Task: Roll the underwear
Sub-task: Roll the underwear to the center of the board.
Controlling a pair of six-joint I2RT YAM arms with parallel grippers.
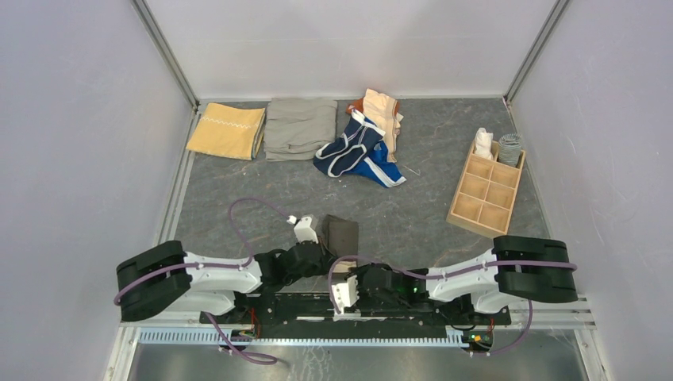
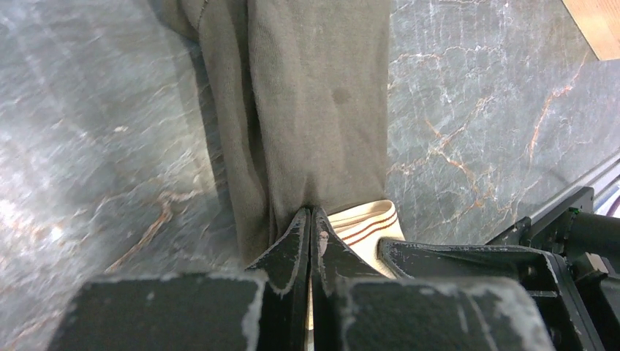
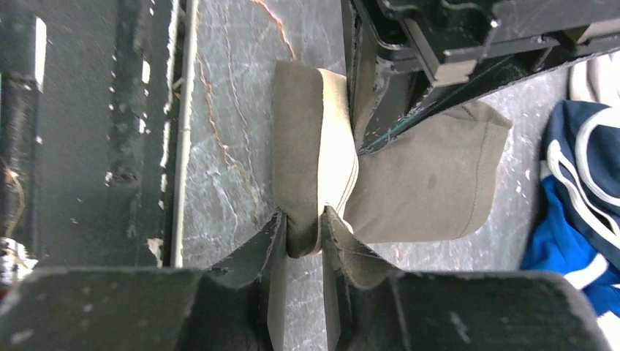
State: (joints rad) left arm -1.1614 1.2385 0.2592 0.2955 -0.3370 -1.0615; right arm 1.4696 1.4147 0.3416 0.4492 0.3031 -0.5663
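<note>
A robot lab test cell: plain grey walls and aluminium posts enclose a marble-patterned table.

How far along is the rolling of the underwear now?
Done: a white roll and a grey roll stand in the wooden tray's far compartments. In hand: the grey-brown briefs lie near the arms, waistband end turned over; the left gripper and right gripper both pinch that end. Left: finish this roll, then the navy briefs, blue piece and peach piece, heaped unrolled farther back.
</note>
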